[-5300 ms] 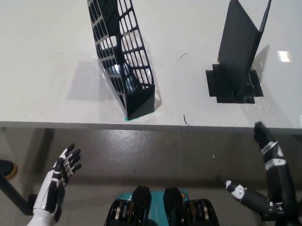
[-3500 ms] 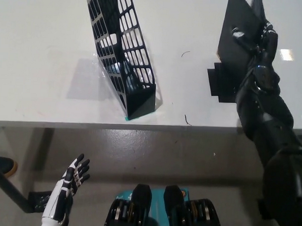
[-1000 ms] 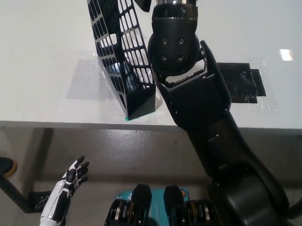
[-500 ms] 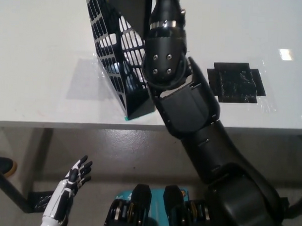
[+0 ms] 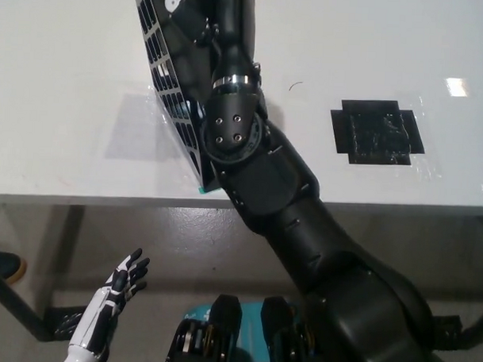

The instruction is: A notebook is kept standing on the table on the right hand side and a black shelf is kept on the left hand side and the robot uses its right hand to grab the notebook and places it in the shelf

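Right hand [image 5: 184, 20] over black shelf [image 5: 167, 91], contents hidden, left hand [image 5: 110, 303] low

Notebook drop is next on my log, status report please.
Right hand over the black shelf, grip hidden. Notebook not visible. Left hand open, low by the floor. Black tape patch bare.

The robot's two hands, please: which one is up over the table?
The black right hand, reaching over the shelf; the white left hand hangs below the table edge.
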### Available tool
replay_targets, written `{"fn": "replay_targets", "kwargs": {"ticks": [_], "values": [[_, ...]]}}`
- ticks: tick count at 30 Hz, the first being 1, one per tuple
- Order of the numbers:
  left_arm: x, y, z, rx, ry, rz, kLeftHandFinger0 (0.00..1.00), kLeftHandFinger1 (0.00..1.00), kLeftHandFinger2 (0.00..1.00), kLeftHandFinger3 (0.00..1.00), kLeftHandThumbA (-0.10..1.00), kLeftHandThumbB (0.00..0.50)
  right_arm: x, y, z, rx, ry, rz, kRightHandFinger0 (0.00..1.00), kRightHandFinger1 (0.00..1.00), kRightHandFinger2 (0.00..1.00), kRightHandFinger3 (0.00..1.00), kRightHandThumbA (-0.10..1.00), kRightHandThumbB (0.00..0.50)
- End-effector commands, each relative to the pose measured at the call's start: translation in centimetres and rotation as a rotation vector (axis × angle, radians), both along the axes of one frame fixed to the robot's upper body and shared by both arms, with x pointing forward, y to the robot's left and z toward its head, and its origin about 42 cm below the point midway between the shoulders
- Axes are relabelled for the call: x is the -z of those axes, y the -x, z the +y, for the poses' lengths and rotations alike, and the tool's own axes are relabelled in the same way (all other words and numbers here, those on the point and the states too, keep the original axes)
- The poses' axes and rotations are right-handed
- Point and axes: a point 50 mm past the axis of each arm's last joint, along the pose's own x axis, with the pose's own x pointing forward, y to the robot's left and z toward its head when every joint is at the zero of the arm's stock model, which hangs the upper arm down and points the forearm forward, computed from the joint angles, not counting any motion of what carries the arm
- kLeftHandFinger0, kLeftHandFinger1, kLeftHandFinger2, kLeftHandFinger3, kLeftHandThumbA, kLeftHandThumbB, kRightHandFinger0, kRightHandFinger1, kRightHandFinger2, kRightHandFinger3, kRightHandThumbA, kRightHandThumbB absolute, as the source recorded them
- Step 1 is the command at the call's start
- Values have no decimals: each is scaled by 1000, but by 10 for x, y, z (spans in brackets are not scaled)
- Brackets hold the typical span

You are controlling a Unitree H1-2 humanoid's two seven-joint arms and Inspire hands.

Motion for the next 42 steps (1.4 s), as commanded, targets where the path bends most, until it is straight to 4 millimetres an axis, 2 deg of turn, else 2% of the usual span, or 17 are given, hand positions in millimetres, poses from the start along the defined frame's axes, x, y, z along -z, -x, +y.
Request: {"fn": "replay_targets", "kwargs": {"ticks": [1, 5, 6, 7, 8, 9, 10, 11, 15, 19, 25, 29, 31, 34, 36, 38, 42], "values": [[-14, -3, 0, 24, -12, -63, 1000, 1000, 1000, 1000, 1000, 190, -48, 10, 29, -85, -112, -155, 0, 181, 642, 719, -100, 131], [-16, -4, 0, 22, -11, -62, 1000, 1000, 1000, 1000, 1000, 191, -46, 6, 26, -79, -110, -135, 0, 182, 669, 703, -100, 130], [-15, -3, 0, 20, -16, -61, 1000, 1000, 1000, 1000, 1000, 185, -44, 5, 24, -79, -110, -138, 45, 274, 769, 766, -82, 120], [-14, -3, 0, 22, -15, -61, 1000, 1000, 1000, 1000, 1000, 185, -43, 5, 24, -82, -112, -140, 50, 302, 770, 765, -59, 120], [-14, -4, 0, 23, -14, -61, 1000, 1000, 1000, 1000, 1000, 171, -43, 5, 24, -86, -91, -142, 425, 759, 1000, 1000, 268, 243], [-13, -5, -2, 22, -9, -63, 1000, 1000, 1000, 1000, 1000, 172, -41, 4, 25, -142, -5, -134, 901, 1000, 1000, 1000, 615, 333], [-13, -5, -2, 22, -9, -63, 1000, 1000, 1000, 1000, 1000, 173, -41, 3, 25, -148, 3, -133, 1000, 1000, 1000, 1000, 765, 409], [-12, -3, -1, 21, -7, -54, 1000, 1000, 1000, 1000, 1000, 185, -38, 3, 26, -196, 46, -116, 1000, 1000, 1000, 1000, 904, 408], [-13, -3, -1, 24, -10, -60, 1000, 1000, 1000, 1000, 1000, 181, -41, 5, 24, -179, 73, -164, 1000, 1000, 1000, 1000, 1000, 435], [-13, -1, 0, 22, -29, -56, 1000, 1000, 1000, 1000, 1000, 186, -45, 8, 24, -169, 73, -202, 1000, 1000, 1000, 1000, 1000, 473], [-10, 0, 1, 22, -24, -51, 1000, 1000, 1000, 1000, 1000, 182, -52, 10, 23, -155, 76, -218, 1000, 1000, 1000, 1000, 1000, 488], [-10, 2, 2, 22, -40, -58, 1000, 1000, 1000, 1000, 1000, 166, -77, 12, 14, -145, 38, -293, 1000, 1000, 1000, 1000, 1000, 484], [-9, 1, 3, 20, -49, -62, 1000, 1000, 1000, 1000, 1000, 156, -99, 14, 4, -139, 24, -356, 1000, 1000, 1000, 1000, 1000, 469], [-8, 1, 2, 17, -37, -58, 1000, 1000, 1000, 1000, 1000, 98, -144, 27, -24, -142, -6, -499, 1000, 1000, 1000, 1000, 1000, 435], [-8, 1, 3, 13, -42, -59, 1000, 1000, 1000, 1000, 1000, 86, -159, 36, -36, -145, -2, -539, 1000, 1000, 1000, 1000, 1000, 434], [-6, 0, 3, 7, -37, -56, 1000, 1000, 1000, 1000, 1000, 94, -182, 54, -61, -148, 7, -603, 1000, 1000, 1000, 1000, 1000, 444], [-6, 1, 2, 4, -32, -52, 1000, 1000, 1000, 1000, 1000, 75, -198, 82, -104, -125, 39, -693, 1000, 1000, 1000, 1000, 1000, 413]]}}
